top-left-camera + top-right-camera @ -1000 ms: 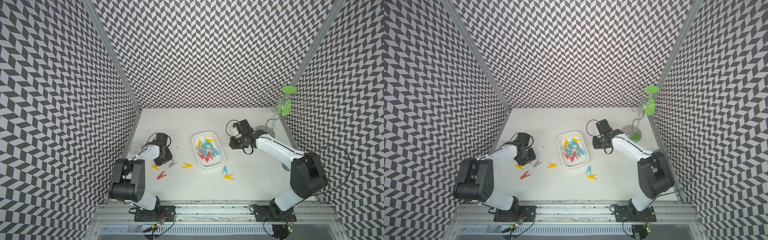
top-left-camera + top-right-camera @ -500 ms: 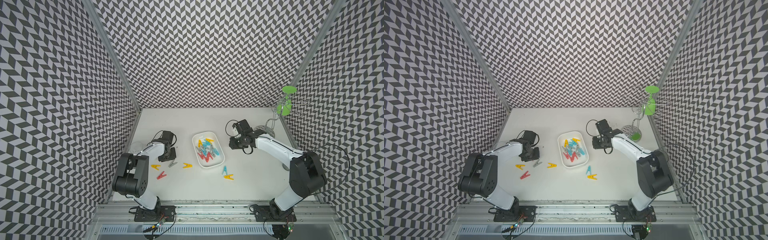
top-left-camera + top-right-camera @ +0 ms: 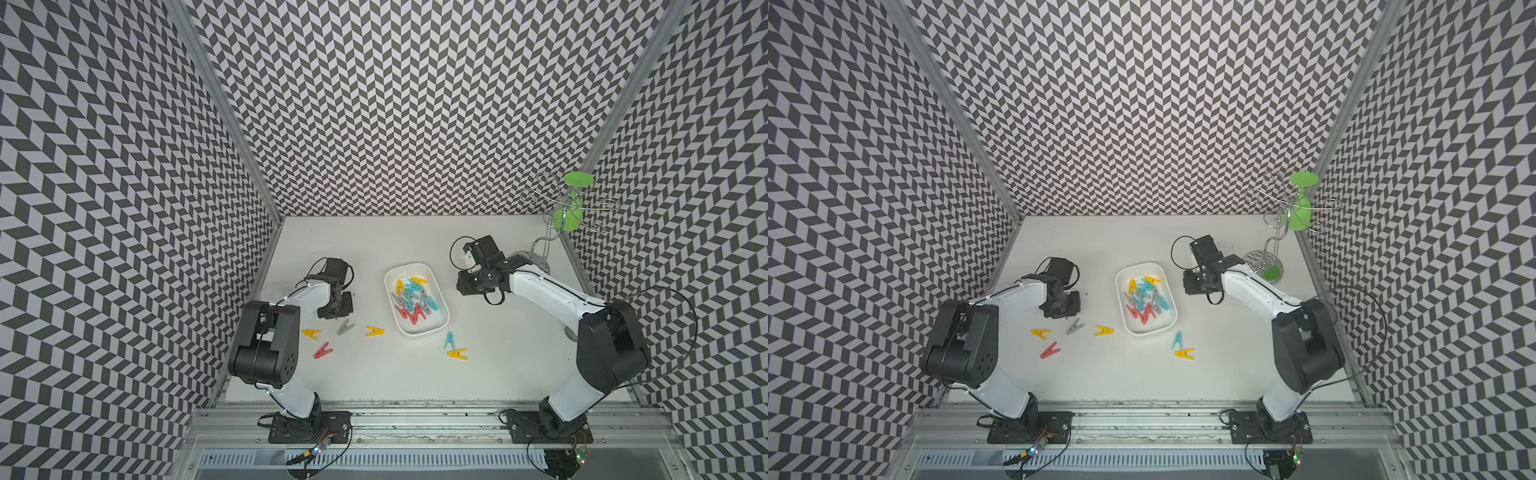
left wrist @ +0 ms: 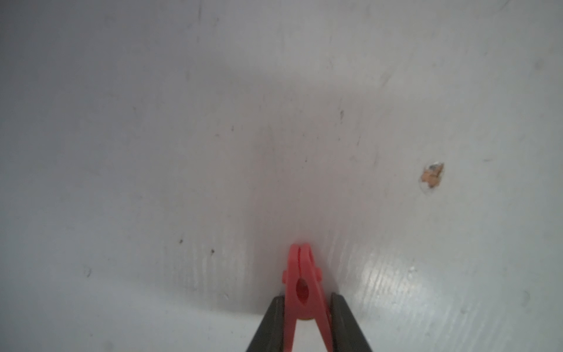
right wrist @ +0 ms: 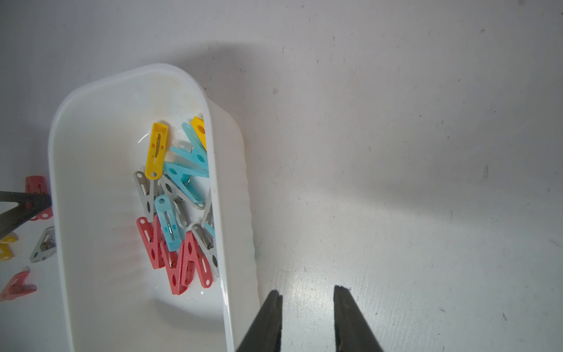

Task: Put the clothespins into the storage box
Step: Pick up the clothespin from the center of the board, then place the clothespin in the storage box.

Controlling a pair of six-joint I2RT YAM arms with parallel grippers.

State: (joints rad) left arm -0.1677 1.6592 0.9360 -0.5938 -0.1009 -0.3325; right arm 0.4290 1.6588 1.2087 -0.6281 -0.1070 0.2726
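A: The left gripper (image 4: 307,297) is closed on a red clothespin (image 4: 301,274), fingers pressing its splayed legs, nose pointing out. All of this is off the left-arm side of the storage box (image 5: 100,152).

B: Risk?

A: Squeezing the legs may spring the nose open, or the pin pivots and shoots out on the carry. It hangs low, so a drag on the table (image 4: 152,152) could twist it loose. A grey clothespin (image 3: 344,327) lies just by the gripper on that same side of the box, and a low swing could knock it.

B: And the right gripper (image 5: 307,294)?

A: Fingers part open, nothing between them, just beside the box's right-arm wall. A bump there shoves the box.

B: Unreadable?

A: The leg ends are cut off in the left wrist view. Both top views hide the held pin. Can't tell if it's clear of the table. The pile in the box is too tangled to count.
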